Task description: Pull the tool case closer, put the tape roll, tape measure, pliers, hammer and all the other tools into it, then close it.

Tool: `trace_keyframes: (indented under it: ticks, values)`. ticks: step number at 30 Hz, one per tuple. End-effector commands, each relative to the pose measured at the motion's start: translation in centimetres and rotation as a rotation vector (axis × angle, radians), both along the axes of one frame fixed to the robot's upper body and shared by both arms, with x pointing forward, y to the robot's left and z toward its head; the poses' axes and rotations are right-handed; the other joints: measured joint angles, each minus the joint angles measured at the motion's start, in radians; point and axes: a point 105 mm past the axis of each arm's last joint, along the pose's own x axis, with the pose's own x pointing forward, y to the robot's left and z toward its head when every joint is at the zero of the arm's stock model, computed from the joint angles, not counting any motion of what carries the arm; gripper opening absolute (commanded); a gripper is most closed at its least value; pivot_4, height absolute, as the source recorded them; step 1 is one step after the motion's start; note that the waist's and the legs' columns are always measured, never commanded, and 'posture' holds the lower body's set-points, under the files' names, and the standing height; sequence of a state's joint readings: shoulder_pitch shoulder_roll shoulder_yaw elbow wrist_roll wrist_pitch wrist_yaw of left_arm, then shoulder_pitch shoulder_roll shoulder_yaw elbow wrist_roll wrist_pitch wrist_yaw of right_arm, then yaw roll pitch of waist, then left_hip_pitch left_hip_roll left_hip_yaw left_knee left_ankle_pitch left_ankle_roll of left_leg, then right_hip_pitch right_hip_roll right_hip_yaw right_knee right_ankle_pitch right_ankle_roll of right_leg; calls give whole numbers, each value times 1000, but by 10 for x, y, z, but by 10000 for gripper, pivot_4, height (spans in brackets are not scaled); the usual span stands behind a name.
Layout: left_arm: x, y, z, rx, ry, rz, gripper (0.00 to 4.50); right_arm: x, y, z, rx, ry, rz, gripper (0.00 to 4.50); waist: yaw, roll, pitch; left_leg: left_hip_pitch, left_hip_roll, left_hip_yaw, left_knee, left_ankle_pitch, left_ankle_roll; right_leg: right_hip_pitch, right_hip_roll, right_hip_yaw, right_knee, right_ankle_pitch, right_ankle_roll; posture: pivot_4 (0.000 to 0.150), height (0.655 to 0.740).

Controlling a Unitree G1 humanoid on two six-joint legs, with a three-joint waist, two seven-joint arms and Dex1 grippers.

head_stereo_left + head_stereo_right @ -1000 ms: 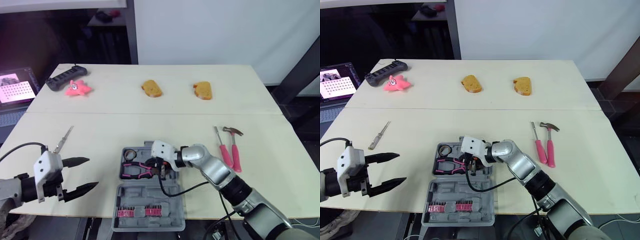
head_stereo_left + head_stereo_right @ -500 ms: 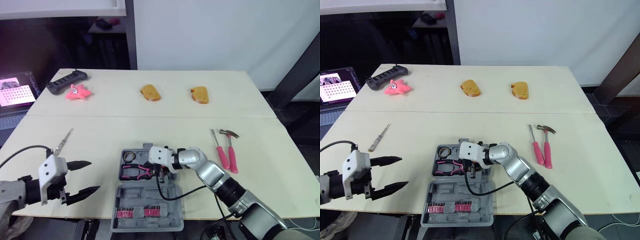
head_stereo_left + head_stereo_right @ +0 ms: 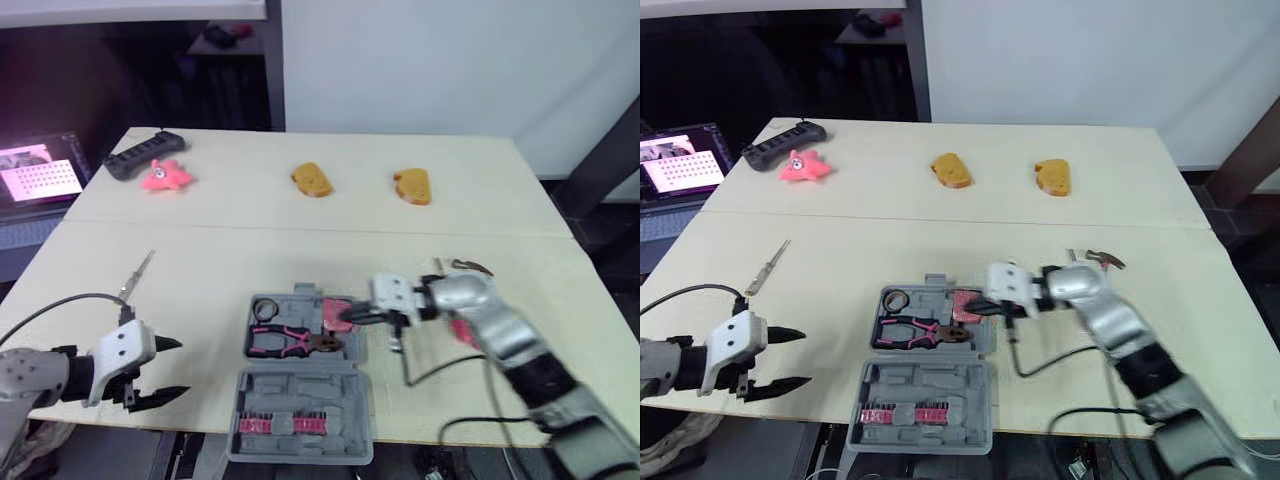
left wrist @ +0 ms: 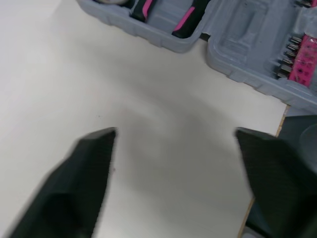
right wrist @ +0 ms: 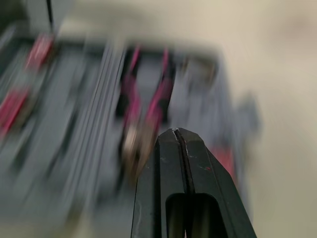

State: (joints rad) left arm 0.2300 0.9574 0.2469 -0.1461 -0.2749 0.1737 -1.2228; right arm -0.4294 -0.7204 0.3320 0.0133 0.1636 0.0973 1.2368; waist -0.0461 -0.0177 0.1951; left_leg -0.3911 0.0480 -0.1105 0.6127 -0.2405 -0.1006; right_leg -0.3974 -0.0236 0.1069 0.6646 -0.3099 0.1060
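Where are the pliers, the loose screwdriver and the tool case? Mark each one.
pliers (image 3: 290, 340), left eye view, near the pivot.
screwdriver (image 3: 137, 273), left eye view, mid-shaft.
tool case (image 3: 300, 385), left eye view, bare grey near half.

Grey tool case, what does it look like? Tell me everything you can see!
The grey plastic tool case lies open and flat at the near edge of the pale table. Its far half holds pink-handled pliers and a small dark ring; its near half holds a row of pink bit holders. The right gripper, shut, hangs over the far half's right end; contact is unclear.
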Motion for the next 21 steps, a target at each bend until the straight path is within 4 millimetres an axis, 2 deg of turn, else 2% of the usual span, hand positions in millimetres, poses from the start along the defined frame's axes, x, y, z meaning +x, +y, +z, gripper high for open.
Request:
trace_keyframes:
  ticks: [1, 5, 11, 17, 21]
  values:
    - [4, -4, 0, -33, 4, -44, 20906, -6, -16, -10, -67, -11, 11, 0, -6, 0, 0, 0, 1, 0, 0, 0, 0, 0, 1, 0, 1, 0, -1, 1500, 7400]
    - [5, -13, -20, -69, 27, -80, 1045, -14, -28, -30, -102, 18, -18, 0, -22, 0, 0, 1, 1, 1, 0, 0, 0, 0, 1, 1, 0, 1, 0, 1500, 7400]
    - [18, -30, -43, -119, 16, -61, 427, -25, -24, -54, -123, 44, -18, 0, -22, 0, 0, 1, 1, 0, 1, 0, 0, 0, 2, 1, 1, 2, 2, 1500, 7400]
    - [23, -44, -49, -148, 18, -76, 427, -28, -19, -61, -114, 48, -32, 0, -22, 0, 0, 1, 1, -1, 1, 0, 0, 1, 2, 1, 2, 2, 2, 1500, 7400]
    - [22, -62, -54, -173, 39, -108, 427, -30, -11, -62, -98, 46, -24, 0, -22, 0, 0, 1, 1, -1, 1, 0, 0, 1, 2, 1, 2, 2, 2, 1500, 7400]
